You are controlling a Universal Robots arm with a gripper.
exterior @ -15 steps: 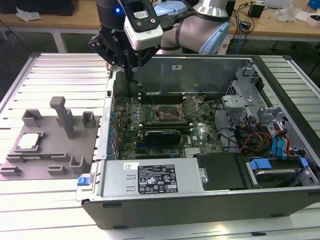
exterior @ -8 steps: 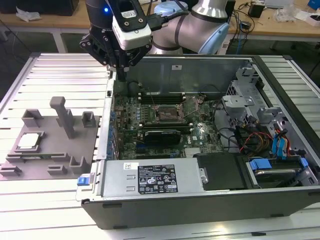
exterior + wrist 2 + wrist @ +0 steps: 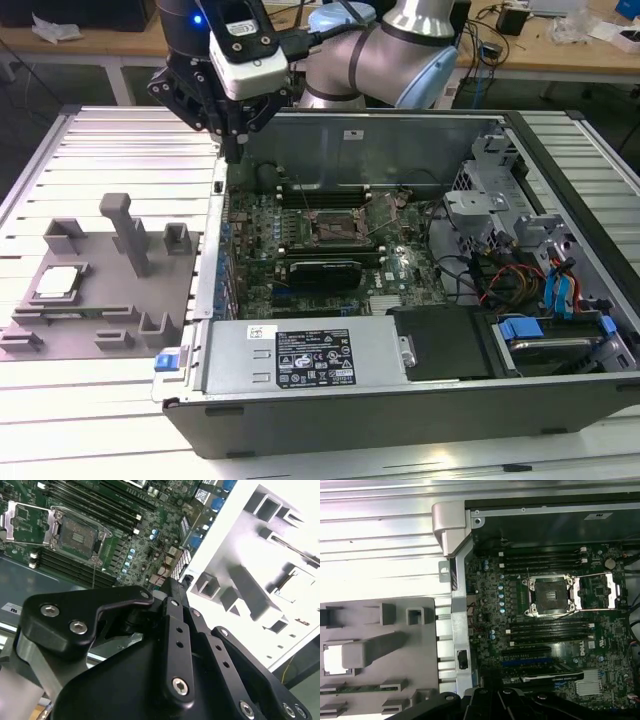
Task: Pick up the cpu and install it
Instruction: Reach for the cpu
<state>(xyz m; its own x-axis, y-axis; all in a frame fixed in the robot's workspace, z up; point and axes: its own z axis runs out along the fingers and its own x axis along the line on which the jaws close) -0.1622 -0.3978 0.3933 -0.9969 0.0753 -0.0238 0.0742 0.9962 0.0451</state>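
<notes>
I am seeing the gripper (image 3: 232,150) hanging over the edge of the computer case (image 3: 330,405), fingers pressed together on nothing, the cpu (image 3: 57,281) lying well apart in the grey holder (image 3: 105,295), towards the exterior view's left

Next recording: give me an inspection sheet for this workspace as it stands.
Surface: ribbed metal table, carrying a grey fixture plate and an open computer case.
Job's things: cpu lies in the plate's recess; socket lid swung open.
Clutter: grey posts on the plate.
Grippers: claw above the case's wall, away from the cpu.
Cables: red and blue leads inside the case.
Surroundings: wooden benches behind.
</notes>
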